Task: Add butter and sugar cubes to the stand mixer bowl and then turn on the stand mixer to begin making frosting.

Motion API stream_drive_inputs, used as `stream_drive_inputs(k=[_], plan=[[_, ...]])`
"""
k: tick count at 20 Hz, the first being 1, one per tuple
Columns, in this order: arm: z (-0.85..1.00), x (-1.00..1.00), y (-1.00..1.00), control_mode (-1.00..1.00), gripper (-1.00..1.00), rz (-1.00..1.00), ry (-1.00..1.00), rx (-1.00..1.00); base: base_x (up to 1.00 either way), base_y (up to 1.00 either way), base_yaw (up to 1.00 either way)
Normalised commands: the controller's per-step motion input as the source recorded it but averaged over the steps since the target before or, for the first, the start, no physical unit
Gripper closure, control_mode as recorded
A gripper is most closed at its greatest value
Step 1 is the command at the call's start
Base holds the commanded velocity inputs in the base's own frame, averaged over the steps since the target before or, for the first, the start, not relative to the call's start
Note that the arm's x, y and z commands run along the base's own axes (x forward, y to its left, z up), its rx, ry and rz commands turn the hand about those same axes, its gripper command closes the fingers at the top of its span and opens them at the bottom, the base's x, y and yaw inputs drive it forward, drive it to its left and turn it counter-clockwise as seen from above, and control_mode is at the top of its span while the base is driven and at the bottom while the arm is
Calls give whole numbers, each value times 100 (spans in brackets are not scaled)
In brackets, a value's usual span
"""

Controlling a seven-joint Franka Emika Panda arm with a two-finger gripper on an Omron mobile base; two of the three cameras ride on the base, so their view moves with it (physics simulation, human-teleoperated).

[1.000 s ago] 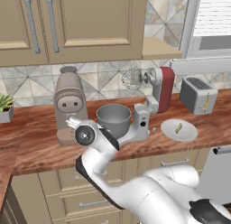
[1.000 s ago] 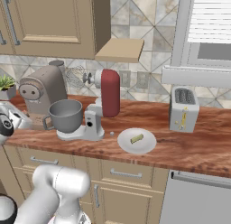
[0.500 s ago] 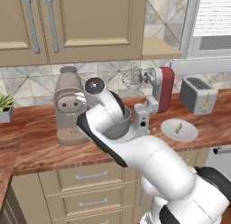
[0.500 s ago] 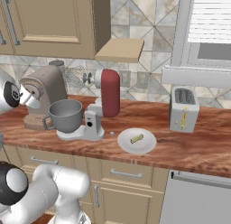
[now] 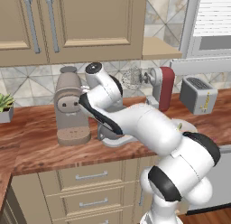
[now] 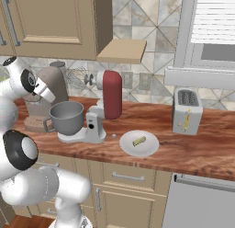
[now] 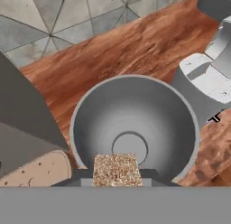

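My gripper [image 7: 116, 174] is shut on a brown speckled sugar cube [image 7: 116, 167], which hangs over the near rim of the stand mixer bowl [image 7: 135, 114]. The grey bowl's inside looks bare. In the right base view the gripper [image 6: 50, 98] hovers just above and left of the bowl [image 6: 68, 117], in front of the coffee machine. The stand mixer [image 6: 111, 94] has its dark red head tilted up and its wire whisk [image 6: 77, 77] clear of the bowl. A yellowish butter stick [image 6: 139, 141] lies on the white plate [image 6: 151, 149] right of the mixer.
A tall beige coffee machine [image 5: 70, 105] stands close to the left of the bowl. The silver toaster [image 6: 187, 111] is at the right, under the window. A potted plant [image 5: 4, 105] sits at the far left. Wall cabinets and a small shelf [image 6: 121, 51] hang overhead.
The arm has swung up from low at the counter's front left, past the coffee machine, to above the bowl. The cube came with it.
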Motion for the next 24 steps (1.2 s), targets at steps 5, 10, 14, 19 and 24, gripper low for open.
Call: stream_drive_inputs(k=[5,10,14,19,24], plan=[[-40,34,-43,-100,100,0,13,-1,0,0,0],[-64,25,-26,-100,100,0,8,0,0,0,0],[-61,17,-19,-100,100,0,3,0,0,0,0],[-45,9,-7,-100,100,0,0,0,0,0,0],[-41,20,-5,-100,100,0,1,0,0,0,0]])
